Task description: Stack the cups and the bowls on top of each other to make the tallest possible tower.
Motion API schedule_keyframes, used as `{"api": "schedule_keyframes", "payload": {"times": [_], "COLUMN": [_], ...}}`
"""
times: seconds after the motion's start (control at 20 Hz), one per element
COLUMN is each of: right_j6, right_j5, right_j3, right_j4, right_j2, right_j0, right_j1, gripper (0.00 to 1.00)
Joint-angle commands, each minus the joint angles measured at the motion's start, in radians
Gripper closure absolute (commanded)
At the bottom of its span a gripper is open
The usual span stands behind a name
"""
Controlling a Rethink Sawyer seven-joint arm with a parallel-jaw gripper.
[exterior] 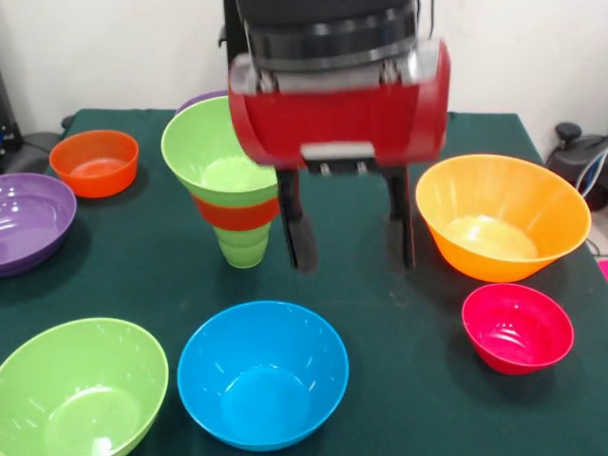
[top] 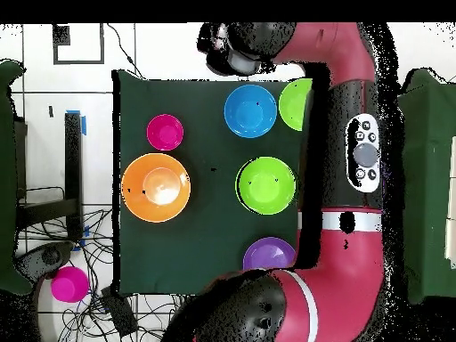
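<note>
The tower (exterior: pixel 231 180) stands on the green worktop (exterior: pixel 399 313): light-green cup at the bottom, an orange-red bowl above, a lime bowl on top. High up and well in front of it hangs the pincer (exterior: pixel 351 233), fingers spread wide, holding nothing. A blue bowl (exterior: pixel 262 373) sits in front of the tower, a large orange bowl (exterior: pixel 502 217) beyond the pincer.

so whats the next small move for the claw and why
Probably lower onto the blue bowl's rim. The claw hangs open and empty, high above and a little in front of that bowl. The tower so far has a lime-green bowl over an orange-red one on the light-green cup, so a wider bowl would fit next.
</note>
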Motion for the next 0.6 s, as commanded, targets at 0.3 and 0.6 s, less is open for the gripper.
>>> {"api": "schedule_keyframes", "payload": {"times": [0.3, 0.6], "right_j6": [-0.038, -0.086], "right_j5": [0.044, 0.109], "right_j3": [-0.17, -0.274], "right_j4": [-0.144, -0.178], "right_j2": [-0.091, -0.06], "right_j0": [0.028, 0.027], "right_j1": [0.122, 0.17], "gripper": [0.0, 0.0]}}
